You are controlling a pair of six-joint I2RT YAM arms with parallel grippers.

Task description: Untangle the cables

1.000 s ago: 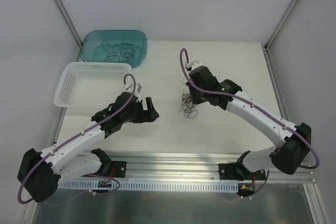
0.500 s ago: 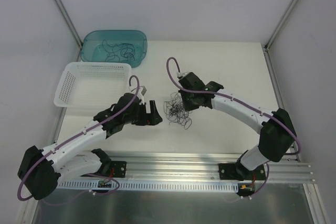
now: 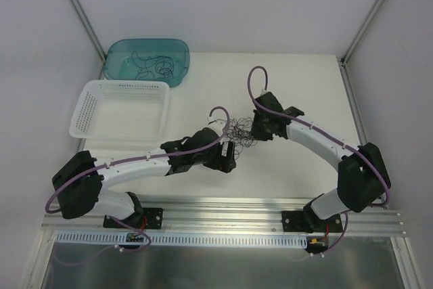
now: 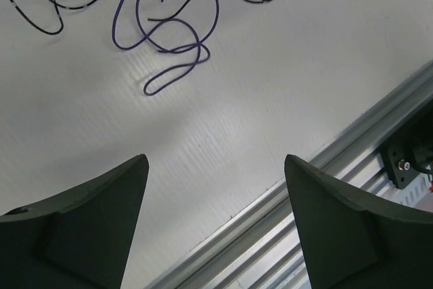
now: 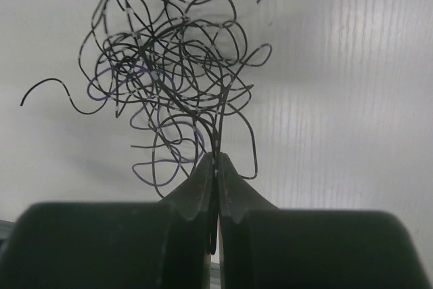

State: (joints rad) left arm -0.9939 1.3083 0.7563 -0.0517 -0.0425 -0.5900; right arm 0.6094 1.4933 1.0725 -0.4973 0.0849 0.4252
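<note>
The white table lay under both grippers, and below the left gripper its surface looked finely ribbed. Beyond the right gripper and to either side stood plain white walls. They were framed by one slanted aluminium post on the left and another post on the right. On the near side of the left gripper, an aluminium rail ran along the table edge. After it came a white perforated strip and a dull grey metal sheet. The light was soft and even, with only pale shadows on the table.
</note>
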